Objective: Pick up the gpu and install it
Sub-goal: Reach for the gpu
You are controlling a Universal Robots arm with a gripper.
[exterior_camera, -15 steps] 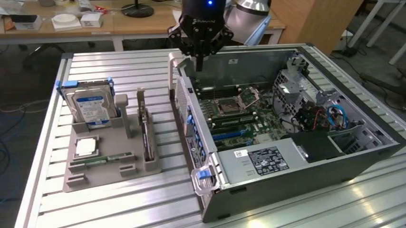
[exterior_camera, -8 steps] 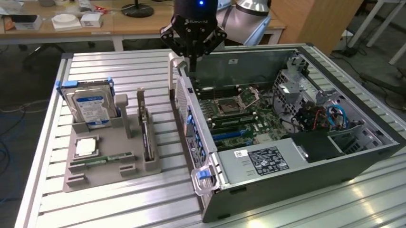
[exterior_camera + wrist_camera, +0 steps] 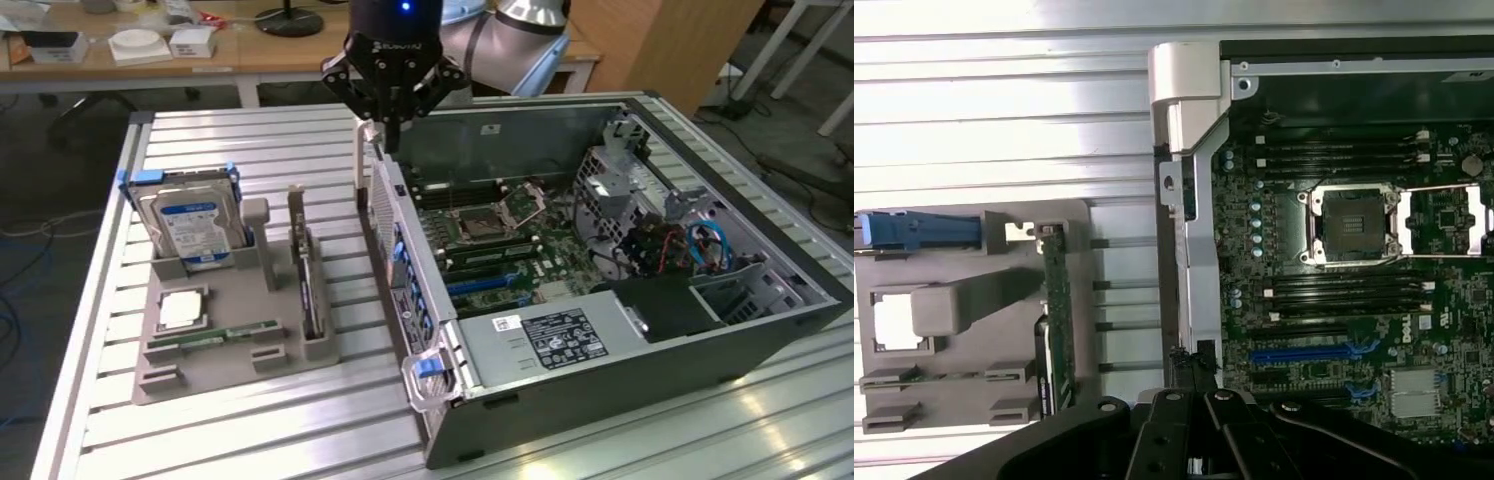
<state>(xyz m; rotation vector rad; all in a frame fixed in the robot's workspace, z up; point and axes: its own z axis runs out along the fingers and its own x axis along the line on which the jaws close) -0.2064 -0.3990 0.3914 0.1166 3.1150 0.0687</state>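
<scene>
Hovering over the far end of the wall of the open computer case (image 3: 574,410) on the exterior view's left, the claw (image 3: 379,140) is clenched with nothing between its fingertips, so the pickup has not begun. The gpu (image 3: 307,290) stands on edge in a slot of the grey holder (image 3: 227,375), which lies on the tabletop (image 3: 267,140) to the exterior view's left of the case. The card's length runs from near to far, along the side of the holder closest to the case. The claw is well apart from the card, higher up and farther back, and nearer to the case wall than to the holder. Sharing the holder are a hard drive (image 3: 194,225) with a blue and white label, upright at the far end, and a narrow memory stick (image 3: 220,333) standing on edge toward the near end; neither is the thing wanted. Inside the case the motherboard (image 3: 494,240) lies exposed, and its blue expansion slots (image 3: 483,285) look vacant, so no card is seated there. By my judgement the task stands at its very start: of its 2 parts, lifting the gpu and installing it, 0 show as done.
</scene>
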